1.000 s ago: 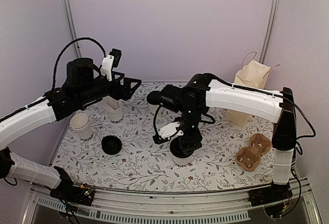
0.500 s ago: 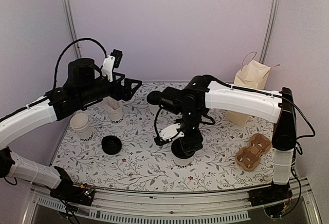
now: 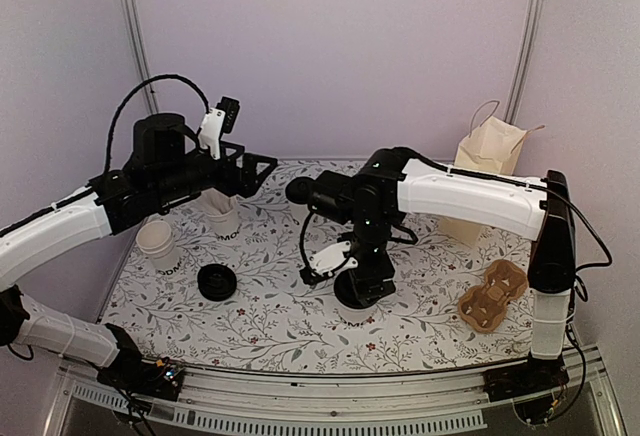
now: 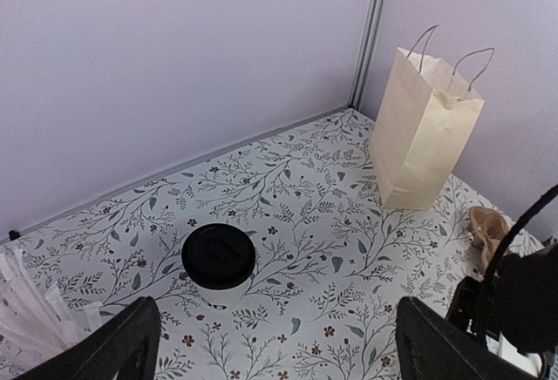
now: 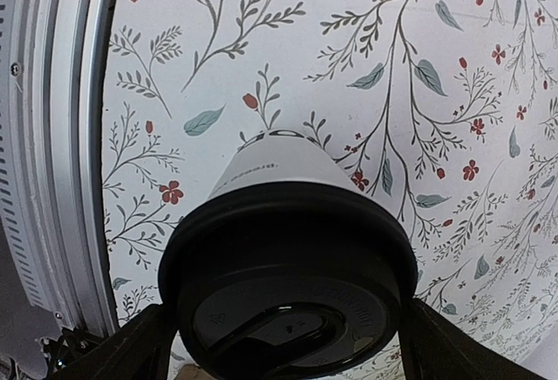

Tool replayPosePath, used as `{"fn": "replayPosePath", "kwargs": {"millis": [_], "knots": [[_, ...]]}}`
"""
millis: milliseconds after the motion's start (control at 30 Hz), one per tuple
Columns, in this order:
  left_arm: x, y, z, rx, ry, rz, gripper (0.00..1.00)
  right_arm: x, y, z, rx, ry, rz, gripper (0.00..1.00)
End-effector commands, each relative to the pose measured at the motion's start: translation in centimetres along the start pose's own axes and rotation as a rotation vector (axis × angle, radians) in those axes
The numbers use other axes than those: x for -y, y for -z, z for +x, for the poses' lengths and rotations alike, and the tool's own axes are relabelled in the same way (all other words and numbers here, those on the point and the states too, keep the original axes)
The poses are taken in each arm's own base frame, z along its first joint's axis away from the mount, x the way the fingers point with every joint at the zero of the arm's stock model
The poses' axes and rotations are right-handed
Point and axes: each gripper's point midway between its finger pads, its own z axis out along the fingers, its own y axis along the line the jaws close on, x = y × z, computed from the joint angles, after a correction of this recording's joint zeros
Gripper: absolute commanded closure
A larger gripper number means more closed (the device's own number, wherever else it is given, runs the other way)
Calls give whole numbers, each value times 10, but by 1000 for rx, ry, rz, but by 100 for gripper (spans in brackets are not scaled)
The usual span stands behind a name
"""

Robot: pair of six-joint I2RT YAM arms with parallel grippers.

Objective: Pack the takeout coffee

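Status: takeout coffee (image 5: 288,249) stands upright on counter (image 3: 270,326) near front edge, approx mid-width, black lid on. Right hand (image 5: 283,349) sits directly over it, fingers (image 5: 144,345) flanking lid on both sides. Can't tell whether they're gripping or let go. Left hand (image 4: 277,345) is up over back-left part of counter, spread wide w/ nothing btwn its fingers. Second lidded cup (image 4: 218,262) stands free toward back edge. Paper bag (image 4: 425,136) upright in back-right corner. Cardboard cup carrier (image 3: 492,294) lies by right edge. Loose black lid (image 3: 217,282) lies front-left, near lidless white cups (image 3: 158,243).
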Motion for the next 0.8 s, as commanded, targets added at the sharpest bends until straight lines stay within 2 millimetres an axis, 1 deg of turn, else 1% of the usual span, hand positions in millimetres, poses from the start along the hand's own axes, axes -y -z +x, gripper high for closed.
{"fn": "replayPosePath", "kwargs": {"millis": [0, 167, 333, 467, 533, 600, 667, 700, 733, 767], "knots": [[0, -4, -7, 3, 19, 8, 4, -1, 6, -2, 7, -1, 10, 6], [0, -9, -2, -16, 34, 16, 4, -1, 24, -2, 42, -7, 42, 1], [1, -16, 5, -47, 77, 15, 4, -3, 41, 0, 75, -8, 68, 1], [16, -21, 12, -117, 175, 34, 8, -7, 48, 8, 98, -21, 64, 1], [24, -21, 26, -177, 246, 42, 11, 0, 58, 13, 137, -50, 67, 1], [36, -20, 45, -236, 323, 56, 13, 15, 72, 23, 202, -103, 87, 1], [55, -19, 66, -292, 385, 84, 13, 33, 87, 32, 287, -163, 118, 1], [65, -20, 77, -322, 408, 96, 14, 42, 91, 36, 335, -209, 122, 1], [74, -21, 88, -352, 432, 106, 14, 48, 96, 40, 396, -259, 108, 1], [83, -22, 98, -375, 454, 120, 14, 50, 97, 44, 444, -299, 74, 1]]}}
